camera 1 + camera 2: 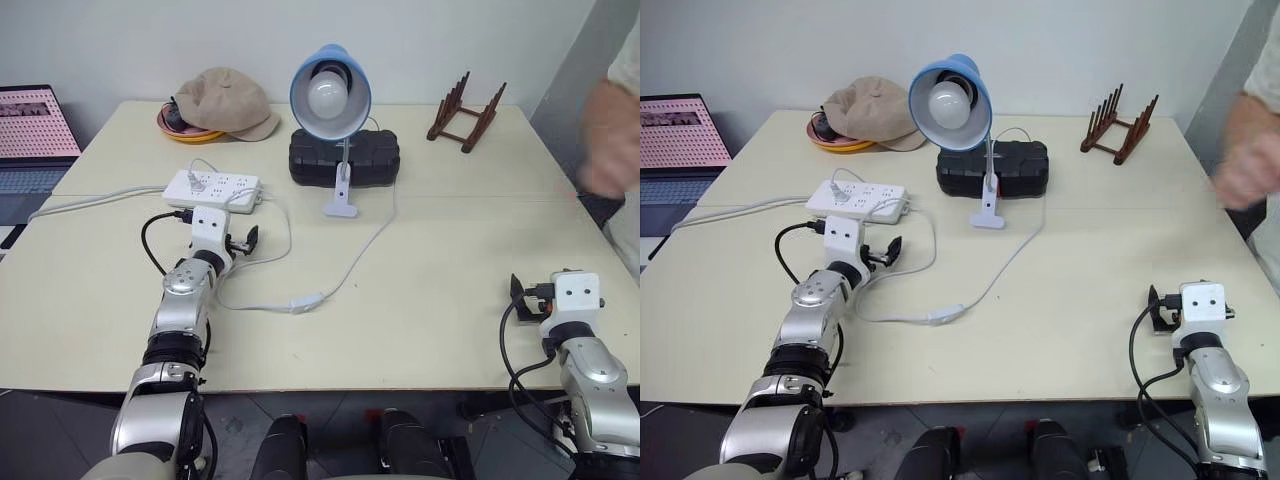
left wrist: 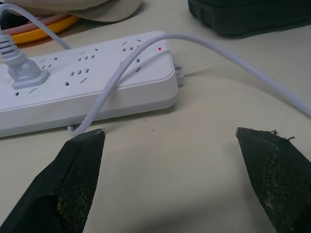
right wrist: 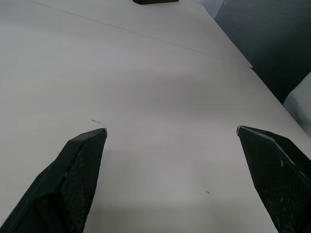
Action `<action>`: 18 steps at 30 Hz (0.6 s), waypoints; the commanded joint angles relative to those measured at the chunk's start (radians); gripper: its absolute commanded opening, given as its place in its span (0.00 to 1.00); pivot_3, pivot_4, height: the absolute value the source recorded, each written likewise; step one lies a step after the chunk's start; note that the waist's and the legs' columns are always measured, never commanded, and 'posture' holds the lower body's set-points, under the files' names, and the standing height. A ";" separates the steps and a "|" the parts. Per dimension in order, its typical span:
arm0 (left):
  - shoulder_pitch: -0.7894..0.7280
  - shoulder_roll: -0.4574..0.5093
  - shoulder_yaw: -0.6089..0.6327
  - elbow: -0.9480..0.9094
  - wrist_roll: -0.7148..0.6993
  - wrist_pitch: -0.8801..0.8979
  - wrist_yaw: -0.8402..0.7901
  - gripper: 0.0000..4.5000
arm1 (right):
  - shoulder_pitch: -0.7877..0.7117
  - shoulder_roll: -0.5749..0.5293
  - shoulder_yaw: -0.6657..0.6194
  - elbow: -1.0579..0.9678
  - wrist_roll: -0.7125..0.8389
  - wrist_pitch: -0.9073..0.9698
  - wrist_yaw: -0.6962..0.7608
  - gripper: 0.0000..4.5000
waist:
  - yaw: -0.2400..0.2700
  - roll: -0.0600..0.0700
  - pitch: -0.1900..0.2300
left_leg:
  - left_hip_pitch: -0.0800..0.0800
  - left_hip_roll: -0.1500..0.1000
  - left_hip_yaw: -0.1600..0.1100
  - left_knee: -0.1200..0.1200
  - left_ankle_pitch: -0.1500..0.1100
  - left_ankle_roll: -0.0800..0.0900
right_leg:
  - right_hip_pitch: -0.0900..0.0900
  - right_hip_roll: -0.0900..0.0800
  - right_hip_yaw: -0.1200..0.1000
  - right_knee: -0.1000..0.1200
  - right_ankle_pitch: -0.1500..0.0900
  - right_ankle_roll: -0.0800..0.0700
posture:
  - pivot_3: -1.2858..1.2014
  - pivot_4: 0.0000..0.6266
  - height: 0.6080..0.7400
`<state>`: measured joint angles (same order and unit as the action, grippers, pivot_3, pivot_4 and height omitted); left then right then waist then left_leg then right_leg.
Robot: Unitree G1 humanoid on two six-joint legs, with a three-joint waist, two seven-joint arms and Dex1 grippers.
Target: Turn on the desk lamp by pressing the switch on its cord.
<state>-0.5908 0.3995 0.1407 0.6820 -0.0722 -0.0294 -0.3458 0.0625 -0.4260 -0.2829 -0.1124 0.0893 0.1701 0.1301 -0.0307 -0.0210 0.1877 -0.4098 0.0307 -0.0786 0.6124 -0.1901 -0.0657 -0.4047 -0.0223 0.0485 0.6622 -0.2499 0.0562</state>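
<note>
Switch [image 1: 306, 300] on table, near open left hand [image 2: 167, 141], untouched

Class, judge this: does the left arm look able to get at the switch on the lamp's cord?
Probably yes. The switch lies on bare table beside the open left end effector, nearer the robot, with only the thin cord nearby and nothing blocking.

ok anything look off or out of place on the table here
Nothing is spilled or broken. The one oddity is a cap dumped over a yellow bowl at the back left. The desk lamp stands upright, unlit, its cord trailing loosely to the switch, clear of both open grippers.
</note>
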 commanded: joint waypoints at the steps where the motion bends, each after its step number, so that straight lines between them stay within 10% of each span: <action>1: -0.028 0.031 -0.016 -0.005 0.010 -0.025 -0.042 1.00 | -0.004 -0.002 -0.017 -0.035 -0.010 -0.013 -0.002 1.00 | 0.000 0.000 0.000 | 0.000 0.000 0.000 0.000 0.000 0.000 | 0.000 0.000 0.000 0.000 0.000 0.000 | 0.52 0.24 1.00; 10: -0.045 0.081 0.003 0.015 -0.008 -0.032 -0.069 1.00 | 0.010 -0.001 -0.015 -0.028 -0.007 -0.023 0.013 1.00 | -0.002 0.000 0.000 | 0.000 0.000 0.000 0.000 0.000 0.000 | 0.000 0.000 0.000 0.000 0.000 0.000 | 0.52 0.24 1.00; 18: 0.047 0.303 -0.120 -0.385 -0.170 0.255 -0.654 1.00 | 0.040 -0.163 0.032 -0.281 0.298 0.212 0.403 1.00 | -0.008 0.001 0.000 | 0.000 0.001 0.000 -0.001 0.000 0.000 | 0.000 0.000 0.000 0.000 -0.001 -0.002 | 0.52 0.24 1.00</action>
<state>-0.5457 0.6783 0.0354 0.3918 -0.1967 0.1734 -0.9120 0.1024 -0.5697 -0.2483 -0.3256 0.3192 0.3429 0.4700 -0.0384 -0.0203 0.1881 -0.4098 0.0318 -0.0786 0.6109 -0.1901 -0.0657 -0.4050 -0.0221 0.0481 0.6627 -0.2517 0.0532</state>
